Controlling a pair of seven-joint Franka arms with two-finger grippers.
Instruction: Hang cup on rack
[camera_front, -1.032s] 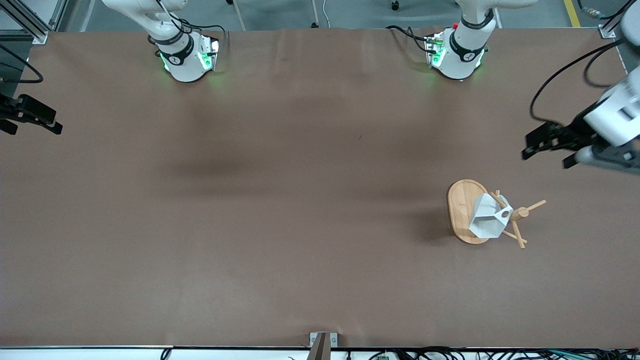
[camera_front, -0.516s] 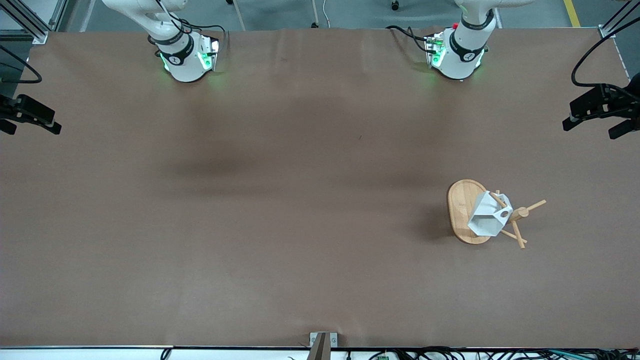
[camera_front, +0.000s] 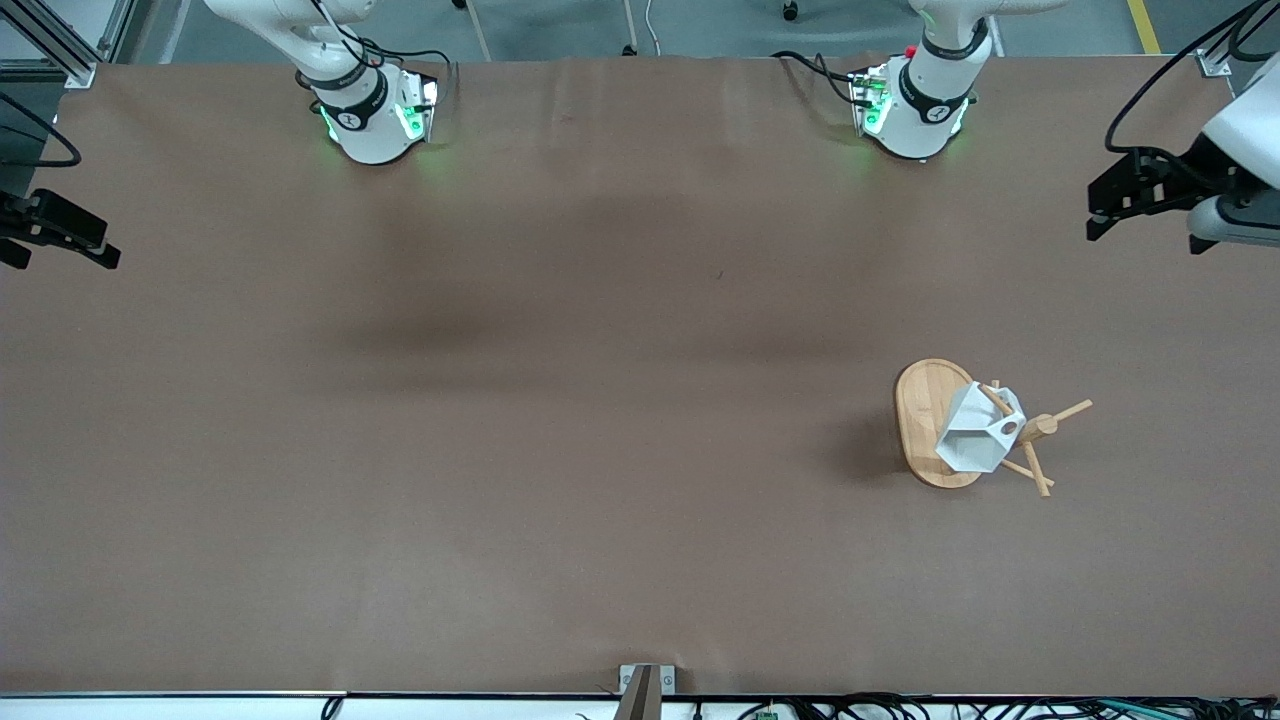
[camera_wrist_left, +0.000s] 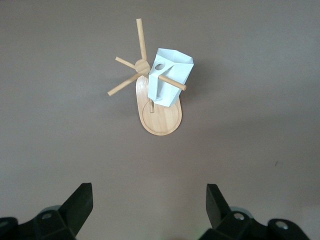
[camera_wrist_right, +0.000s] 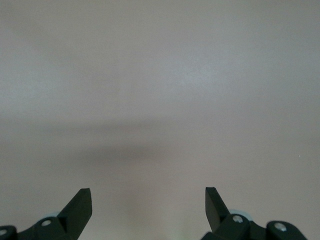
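The white faceted cup (camera_front: 975, 435) hangs by its pierced handle on a peg of the bamboo rack (camera_front: 925, 410), toward the left arm's end of the table. In the left wrist view the cup (camera_wrist_left: 170, 80) hangs beside the post over the oval base of the rack (camera_wrist_left: 162, 120). My left gripper (camera_front: 1097, 212) is open and empty, up over the table's edge at the left arm's end, well away from the rack; its jaws stand wide apart in the left wrist view (camera_wrist_left: 149, 200). My right gripper (camera_front: 105, 245) is open, empty, and waits at the right arm's end (camera_wrist_right: 148, 200).
The brown table (camera_front: 600, 400) carries only the rack and the cup. The two arm bases (camera_front: 375, 110) (camera_front: 915, 105) stand along its farthest edge from the front camera. A small metal bracket (camera_front: 645, 680) sits at its nearest edge.
My left gripper has drawn away from the rack, out toward the table's end and toward the arm bases. The cup stays hung on the peg. The right arm has barely moved.
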